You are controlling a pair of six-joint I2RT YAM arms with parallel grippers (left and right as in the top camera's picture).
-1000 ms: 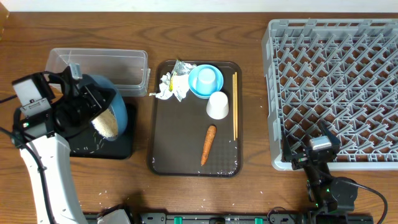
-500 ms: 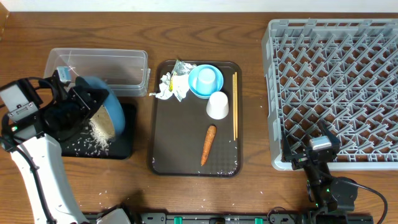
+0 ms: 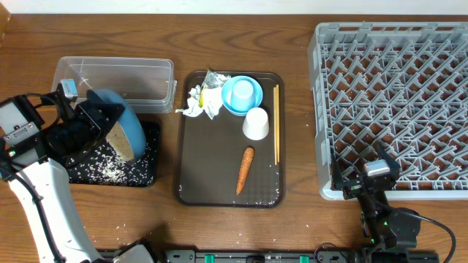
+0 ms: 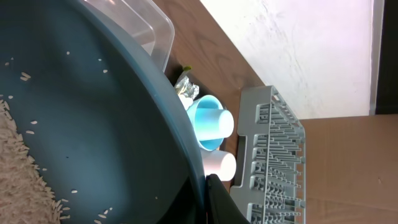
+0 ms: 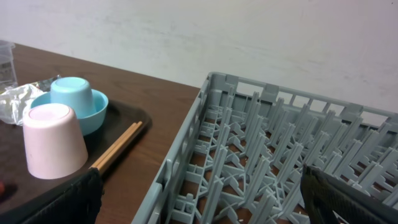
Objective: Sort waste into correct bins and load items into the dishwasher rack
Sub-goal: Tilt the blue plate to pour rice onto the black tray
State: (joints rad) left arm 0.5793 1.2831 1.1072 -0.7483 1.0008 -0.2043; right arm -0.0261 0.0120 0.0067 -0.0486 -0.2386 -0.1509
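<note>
Bowl [image 3: 123, 124] tipped over black tray [image 3: 148, 172], gripped by L pincer [image 3: 96, 118], R pincer [image 3: 364, 183] open

Dark wood-grain table [image 3: 300, 223], plain white wall [image 5: 186, 31] (slightly mottled), brown cardboard [image 4: 348, 168] beyond

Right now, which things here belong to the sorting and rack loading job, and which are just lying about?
Job: dark blue bowl, rice, black tray, clear tub, tissue, wrapper, carrot, light blue bowl, nested cup, pale pink cup, chopsticks, rack.
Just there: brown serving tray, cardboard box.
</note>
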